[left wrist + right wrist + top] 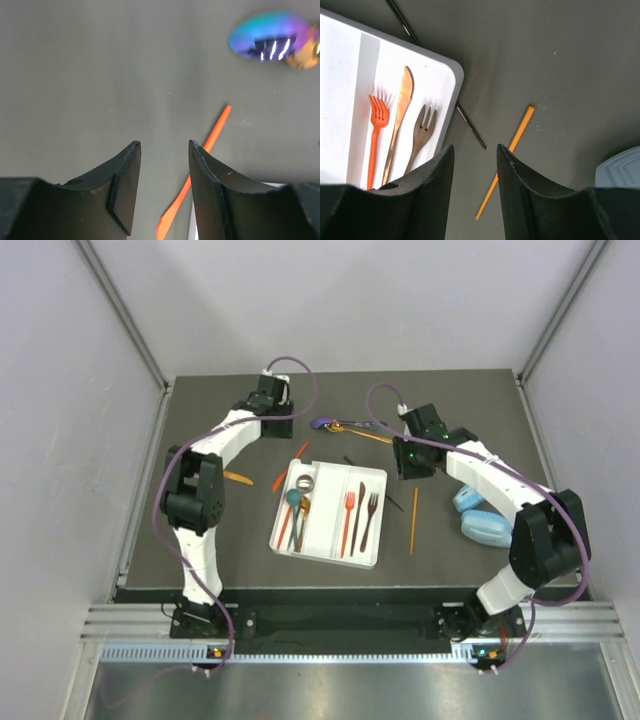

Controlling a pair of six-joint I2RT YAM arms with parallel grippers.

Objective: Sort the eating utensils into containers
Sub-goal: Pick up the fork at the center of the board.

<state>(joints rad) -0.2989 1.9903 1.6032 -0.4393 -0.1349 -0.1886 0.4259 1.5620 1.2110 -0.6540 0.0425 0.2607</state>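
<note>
Hovering | left gripper narrow-gapped, empty | orange utensil partly behind one finger

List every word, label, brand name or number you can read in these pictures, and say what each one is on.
No readable text in any view.
The white tray shows no label or brand.
The light-blue headphones show no marking that can be read.
The bright streaks on the iridescent spoon are reflections, not letters.
</note>
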